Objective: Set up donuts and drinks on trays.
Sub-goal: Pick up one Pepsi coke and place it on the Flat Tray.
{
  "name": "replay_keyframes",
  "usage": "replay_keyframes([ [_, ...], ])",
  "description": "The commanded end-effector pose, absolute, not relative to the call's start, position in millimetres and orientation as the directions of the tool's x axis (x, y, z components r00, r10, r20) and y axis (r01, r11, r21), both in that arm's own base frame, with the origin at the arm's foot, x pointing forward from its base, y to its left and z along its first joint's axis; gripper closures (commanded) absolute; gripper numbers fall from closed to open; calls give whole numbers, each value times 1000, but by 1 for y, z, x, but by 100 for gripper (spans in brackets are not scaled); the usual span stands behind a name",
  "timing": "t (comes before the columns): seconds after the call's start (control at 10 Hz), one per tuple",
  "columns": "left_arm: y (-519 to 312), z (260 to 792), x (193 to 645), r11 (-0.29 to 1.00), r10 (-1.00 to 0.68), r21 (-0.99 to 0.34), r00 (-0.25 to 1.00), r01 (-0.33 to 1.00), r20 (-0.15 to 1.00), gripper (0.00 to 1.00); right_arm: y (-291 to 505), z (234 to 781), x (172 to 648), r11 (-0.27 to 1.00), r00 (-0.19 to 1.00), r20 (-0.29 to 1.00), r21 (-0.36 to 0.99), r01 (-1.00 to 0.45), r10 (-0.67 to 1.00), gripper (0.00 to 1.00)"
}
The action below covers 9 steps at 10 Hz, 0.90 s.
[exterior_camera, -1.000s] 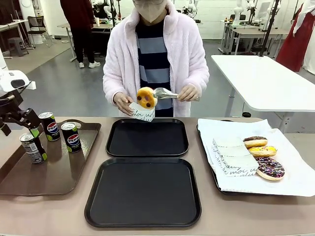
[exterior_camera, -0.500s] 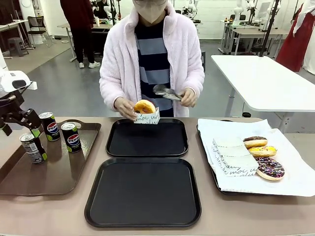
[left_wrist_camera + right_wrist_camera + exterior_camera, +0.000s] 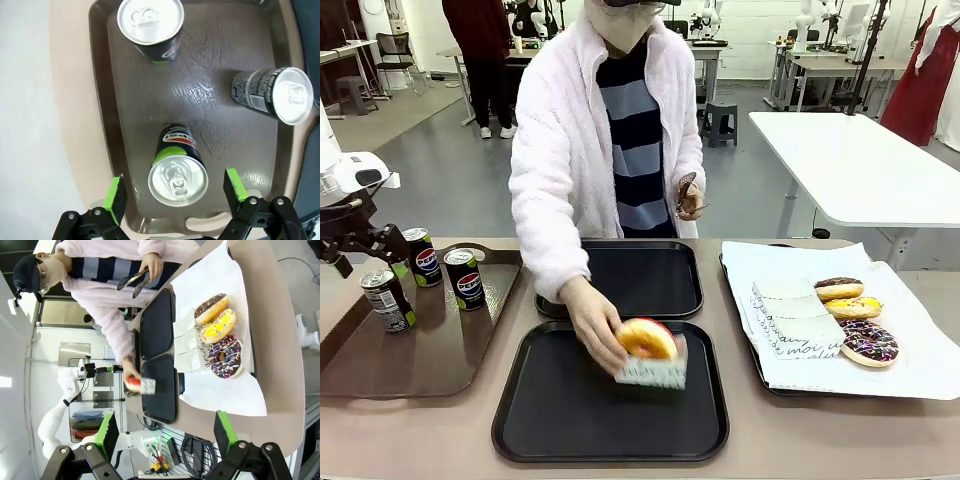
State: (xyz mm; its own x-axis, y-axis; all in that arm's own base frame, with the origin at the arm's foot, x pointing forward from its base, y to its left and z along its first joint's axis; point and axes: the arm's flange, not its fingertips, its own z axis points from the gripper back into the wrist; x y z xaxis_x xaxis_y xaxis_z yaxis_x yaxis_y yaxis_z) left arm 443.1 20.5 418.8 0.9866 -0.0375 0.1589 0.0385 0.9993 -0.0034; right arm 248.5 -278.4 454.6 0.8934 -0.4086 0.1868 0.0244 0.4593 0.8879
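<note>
- Green pads of my left gripper [image 3: 175,192] were spread wide, one on either side of a Pepsi can [image 3: 177,175], with a gap to the can on both sides.
- That can stood upright on the brown tray [image 3: 200,95], close to the tray's handle end.
- Two more drinks shared the brown tray, a second can [image 3: 151,22] and a third can [image 3: 272,94], all three apart from one another; the tray lay at the left of the table.
- My right gripper [image 3: 165,432] hung well above the table, its fingers parted wide with nothing between them.
- The person's hand [image 3: 595,330] reached across the far tray [image 3: 650,285] and held a red-iced donut [image 3: 646,338] in its paper holder [image 3: 655,373] at the far half of the near tray [image 3: 610,440]; whether the holder already rested on that tray or was just above it, I could not tell.
- The person's other hand [image 3: 692,200] held metal tongs [image 3: 682,190] up near the chest, at the far side.
- At the right lay the paper-lined tray [image 3: 920,370] with a chocolate-iced donut [image 3: 838,288], a yellow-iced donut [image 3: 854,307] and a sprinkled donut [image 3: 869,343] in a row from far to near, each touching its neighbour.
- A stack of spare holders [image 3: 790,310] lay just left of that row, on the same paper.
</note>
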Motion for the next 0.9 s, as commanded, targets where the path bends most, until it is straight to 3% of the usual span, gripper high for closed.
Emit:
replay_keyframes([
  [0.0, 23, 410, 461, 1000, -16, -9, 990, 17, 143, 0, -279, 455, 250, 449, 889, 204, 893, 2, -409, 0],
  [0.8, 11, 383, 455, 1000, -10, -20, 997, 11, 75, 0, -279, 455, 250, 449, 889, 204, 893, 2, -409, 0],
])
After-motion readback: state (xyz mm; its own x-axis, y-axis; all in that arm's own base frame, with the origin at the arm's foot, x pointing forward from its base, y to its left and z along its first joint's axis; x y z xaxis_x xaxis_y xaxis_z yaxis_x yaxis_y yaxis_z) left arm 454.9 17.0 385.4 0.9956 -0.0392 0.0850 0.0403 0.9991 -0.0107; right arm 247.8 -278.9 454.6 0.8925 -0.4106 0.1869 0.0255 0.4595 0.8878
